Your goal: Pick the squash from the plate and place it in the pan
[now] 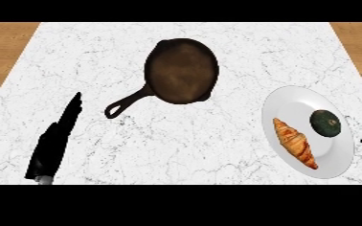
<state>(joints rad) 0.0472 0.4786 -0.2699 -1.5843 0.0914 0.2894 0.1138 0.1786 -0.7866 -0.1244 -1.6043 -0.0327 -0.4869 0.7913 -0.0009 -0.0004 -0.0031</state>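
Observation:
A dark green round squash (325, 122) lies on the white plate (293, 103) at the right of the counter, beside a croissant (295, 142). The dark cast-iron pan (181, 70) sits near the middle, its handle pointing to the lower left, with nothing in it. My left hand (56, 136) shows at the lower left, seen edge-on with fingers straight and pointing up, holding nothing. Only a tiny dark sliver shows at the right edge near the plate; the right hand itself is out of view.
The white marble counter (106, 52) has wooden strips at its far left and far right edges. The plate reaches close to the right edge of the view.

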